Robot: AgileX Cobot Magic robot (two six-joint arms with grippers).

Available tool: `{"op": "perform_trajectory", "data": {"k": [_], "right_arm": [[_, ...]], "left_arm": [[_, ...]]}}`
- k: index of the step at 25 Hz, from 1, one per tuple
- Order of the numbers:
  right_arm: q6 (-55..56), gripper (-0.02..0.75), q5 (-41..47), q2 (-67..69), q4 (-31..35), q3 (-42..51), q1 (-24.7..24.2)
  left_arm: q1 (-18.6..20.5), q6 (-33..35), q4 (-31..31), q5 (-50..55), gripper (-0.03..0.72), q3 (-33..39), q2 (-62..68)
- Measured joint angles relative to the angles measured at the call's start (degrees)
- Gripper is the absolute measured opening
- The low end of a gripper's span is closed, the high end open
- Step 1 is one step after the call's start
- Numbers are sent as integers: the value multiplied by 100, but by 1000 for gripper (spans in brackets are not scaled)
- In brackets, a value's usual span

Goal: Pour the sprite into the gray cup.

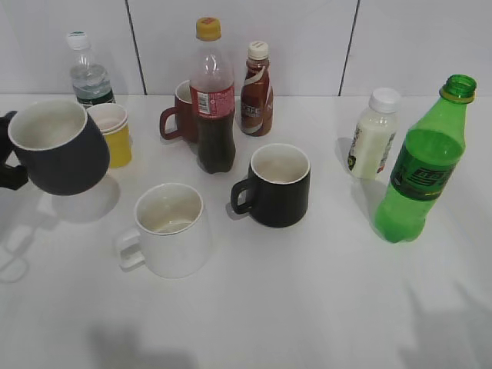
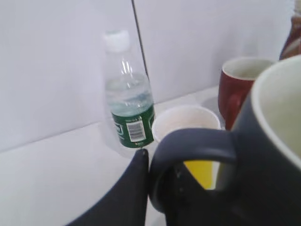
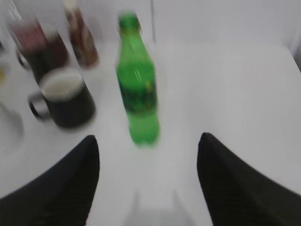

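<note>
The sprite (image 1: 421, 165), a green capped bottle, stands upright at the right of the table. It shows blurred in the right wrist view (image 3: 138, 89), ahead of my open right gripper (image 3: 148, 160), which is empty and apart from it. The gray cup (image 1: 60, 144) hangs tilted above the table at the far left. My left gripper (image 1: 9, 165) is shut on its dark handle (image 2: 188, 146). The cup's cream inside (image 2: 287, 113) looks empty. The right gripper is out of the exterior view.
A white mug (image 1: 171, 228) and a black mug (image 1: 277, 184) stand mid-table. Behind them are a cola bottle (image 1: 212, 96), a red mug (image 1: 181, 114), a brown coffee bottle (image 1: 256, 79), a yellow paper cup (image 1: 114, 132) and a water bottle (image 1: 88, 73). A white milk bottle (image 1: 374, 134) stands beside the sprite.
</note>
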Motion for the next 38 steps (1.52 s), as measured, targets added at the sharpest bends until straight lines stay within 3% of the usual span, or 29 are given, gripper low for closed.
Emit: {"op": "perform_trajectory", "data": {"k": [7,11,16,21,23,28,33,38], "right_arm": [[-1529,468,-4000,2606,1825,985,0],[-1682,466,-4704,3915,2007,1154,22],[-1709,486,-4878,4735,1661,1158,430],[-1712,622,-5264,5544,1590,1158,917],[-1712,643,-5583,5909,1580,1158,955],[-1380,650,-6777,6823,1399,1120,969],[-98,650,-7344,7711,-90,881,969],[128,635,-8791,8633,29,851,969]], "left_arm": [[-898,-12,-704,1420,57,79,-1214],[-1374,-12,-796,1506,57,79,-1460],[-1726,-12,-814,1545,57,79,-1484],[-1778,-12,-824,1545,57,99,-1484],[-1778,-12,-826,1539,57,110,-1484],[-1778,-12,-839,1536,57,117,-1484],[-1778,-12,-838,1536,57,117,-1484],[-1778,-12,-842,1492,57,117,-1484]]}}
